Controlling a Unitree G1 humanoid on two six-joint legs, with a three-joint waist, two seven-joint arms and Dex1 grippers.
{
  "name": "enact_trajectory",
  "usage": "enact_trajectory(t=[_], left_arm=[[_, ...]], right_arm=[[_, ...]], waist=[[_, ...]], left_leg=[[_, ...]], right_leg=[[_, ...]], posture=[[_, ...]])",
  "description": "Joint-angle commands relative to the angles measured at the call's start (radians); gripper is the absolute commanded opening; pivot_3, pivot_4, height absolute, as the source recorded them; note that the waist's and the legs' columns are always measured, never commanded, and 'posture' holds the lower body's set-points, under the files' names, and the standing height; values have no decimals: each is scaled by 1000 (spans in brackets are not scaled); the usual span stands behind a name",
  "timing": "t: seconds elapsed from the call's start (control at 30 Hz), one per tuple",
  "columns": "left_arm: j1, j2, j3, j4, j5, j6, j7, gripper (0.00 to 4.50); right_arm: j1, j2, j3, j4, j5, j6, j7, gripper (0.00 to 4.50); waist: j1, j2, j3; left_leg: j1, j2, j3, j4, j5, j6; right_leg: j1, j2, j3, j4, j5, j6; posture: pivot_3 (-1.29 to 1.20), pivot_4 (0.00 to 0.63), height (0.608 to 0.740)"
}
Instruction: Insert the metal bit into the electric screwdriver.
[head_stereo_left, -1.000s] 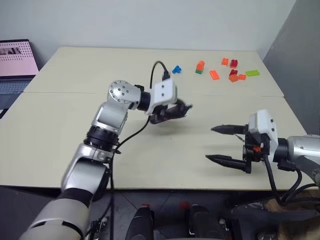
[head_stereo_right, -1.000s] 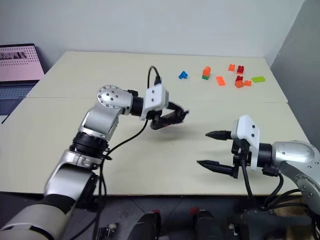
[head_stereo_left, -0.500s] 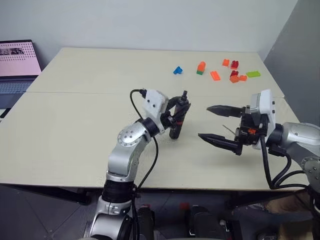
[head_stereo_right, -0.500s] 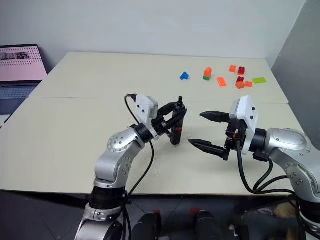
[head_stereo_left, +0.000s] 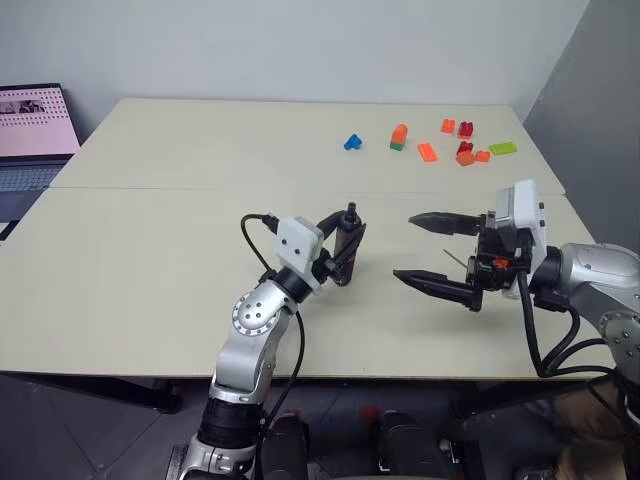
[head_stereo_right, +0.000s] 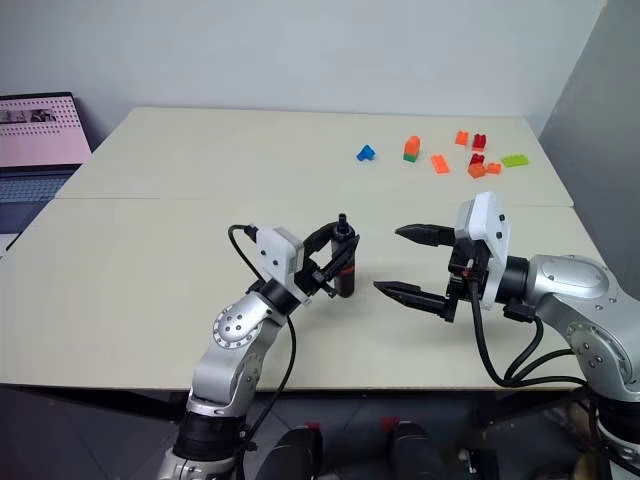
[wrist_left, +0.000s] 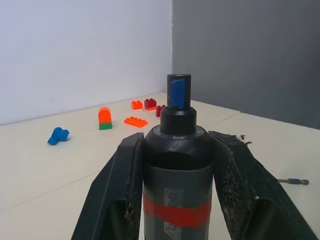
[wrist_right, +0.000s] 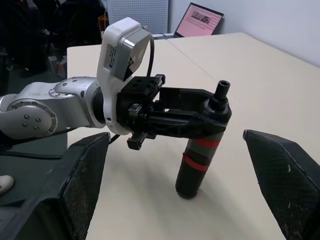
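The electric screwdriver, black with red bands and a small blue tip, stands nearly upright just above the table's middle. My left gripper is shut on its upper body, with a finger on each side of the barrel. To the right, my right gripper faces the screwdriver, open and with nothing between its wide-spread fingers. The metal bit lies flat on the table to the right of the screwdriver, below my right gripper.
Several coloured toy bricks and a blue one lie at the table's far right. A laptop sits off the far left edge. A seam crosses the table from left to right.
My left arm has drawn back and has turned the screwdriver from lying sideways to nearly upright. The right gripper shifted slightly toward the middle, then held still, still open.
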Motion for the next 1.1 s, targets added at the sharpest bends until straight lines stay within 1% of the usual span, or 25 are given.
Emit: enact_trajectory(t=[0.03, 0.2, 0.27, 0.37, 0.47, 0.6, 0.73, 0.8, 0.83, 0.9, 1.0, 1.1], left_arm=[[56, 30, 16, -34, -14, 44, 21, 1635], [93, 72, 35, -84, -37, 68, 29, 1635], [107, 85, 39, -104, -50, 84, 32, 1635], [118, 104, 37, -121, -61, 95, 34, 1635], [109, 103, 27, -134, -63, 100, 47, 1635], [57, 82, 0, -141, -62, 93, 62, 1635], [-62, 59, -5, -128, -70, 76, 69, 1633], [-107, 48, -2, -111, -65, 60, 75, 1633], [-128, 43, 0, -97, -60, 46, 79, 1633], [-157, 32, 0, -63, -53, 25, 84, 1633], [-172, 22, -7, -25, -43, -1, 89, 1633], [-147, 12, -24, 12, -22, -37, 92, 1633]], right_arm=[[-12, -16, -6, -9, -8, -20, 15, 4500], [-12, -18, 4, -4, -25, -24, 29, 4500], [-11, -20, 4, -3, -30, -26, 31, 4500], [-13, -22, 12, 3, -42, -30, 36, 4500], [-19, -27, 19, 25, -78, -37, 26, 4500], [-27, -53, 27, 87, -147, -35, 7, 4500], [-61, -116, 30, 205, -227, 66, -67, 4500], [-76, -142, 39, 254, -254, 73, -58, 4500], [-88, -151, 44, 282, -271, 76, -60, 4500], [-127, -166, 67, 353, -307, 100, -68, 4500], [-169, -174, 91, 427, -339, 121, -61, 4500], [-222, -198, 187, 533, -397, 156, -3, 4500]], waist=[[-1, 0, 0], [-3, 0, 0], [-3, 0, 0], [-3, 0, 0], [-3, 0, 0], [-2, 0, 0], [0, -1, 0], [0, -1, 1], [0, 0, 1], [0, 0, 1], [-3, 0, 1], [-3, 0, 1]], left_leg=[[0, 0, 0, 0, 0, 0], [0, 0, 0, 0, 0, 0], [0, 0, 0, 0, 0, 0], [0, 0, 0, 0, 0, 0], [0, 0, 0, -1, 0, 0], [0, 0, 0, -1, 0, 0], [-3, 0, 0, 0, 0, 0], [-5, 0, -1, -1, 0, 0], [-5, 0, -1, -1, 0, 0], [-7, 0, -1, -1, 0, 0], [-8, 0, 0, -2, 0, 0], [-8, 0, 0, -4, 0, 0]], right_leg=[[0, 0, 0, 0, 0, 0], [0, 0, 0, 0, -1, -1], [0, 0, 0, 0, -3, -5], [0, 0, 0, -1, -3, -6], [0, 0, 0, -1, -4, -6], [0, 0, 0, -2, -4, -6], [-2, 0, -1, -2, -3, -6], [-4, 0, -1, -2, -3, -4], [-4, 0, -1, -3, 0, 0], [-5, 0, -2, -5, 0, 0], [-5, 0, -1, -7, 0, 0], [-5, 0, -2, -10, 0, 0]], posture=[[0, 150, 740], [0, 150, 740], [0, 150, 740], [0, 150, 740], [0, 150, 740], [0, 150, 740], [0, 150, 740], [0, 150, 740], [0, 150, 740], [0, 150, 740], [0, 150, 740], [0, 150, 740]])
